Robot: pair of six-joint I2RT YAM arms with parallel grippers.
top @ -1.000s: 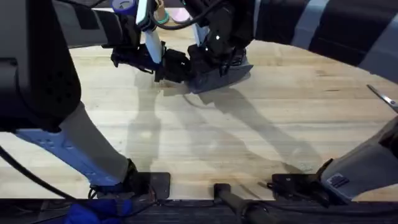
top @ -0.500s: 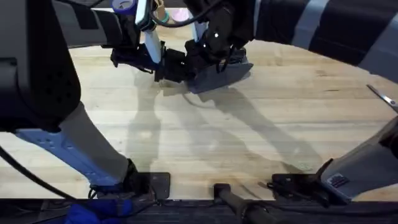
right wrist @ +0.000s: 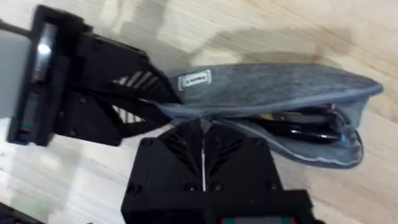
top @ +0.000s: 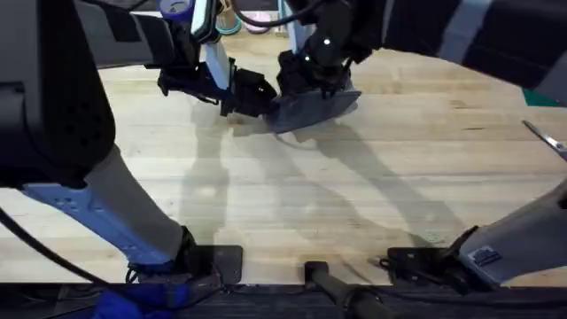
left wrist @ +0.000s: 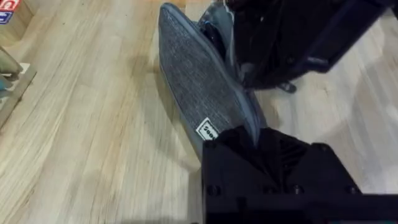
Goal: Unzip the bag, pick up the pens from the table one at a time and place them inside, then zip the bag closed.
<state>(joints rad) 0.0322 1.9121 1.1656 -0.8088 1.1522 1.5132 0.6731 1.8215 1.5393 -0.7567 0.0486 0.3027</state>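
**Both grippers at the half-open bag**

Overhead: the grey bag [top: 312,106] lies on the far table [top: 354,195], scissors [top: 547,138] well right of it.

Left wrist: the left gripper [left wrist: 249,134] is clenched on the bag's [left wrist: 193,81] end beside its label.

Right wrist: the right gripper [right wrist: 202,127] is closed at the zipper; pens [right wrist: 298,124] lie inside the bag [right wrist: 267,87].

A pair of silver scissors [top: 544,136] lies at the far right edge, blades pointing inward and the handles cut off by the frame. Beyond them, a strip of green mat [top: 543,96] shows at the right rim. At the far side, a pink object [top: 258,24] sits partly hidden, and near it is a round blue-topped thing [top: 175,7], possibly a cup. A red-and-blue printed label [left wrist: 7,9] shows in the left wrist view's corner.
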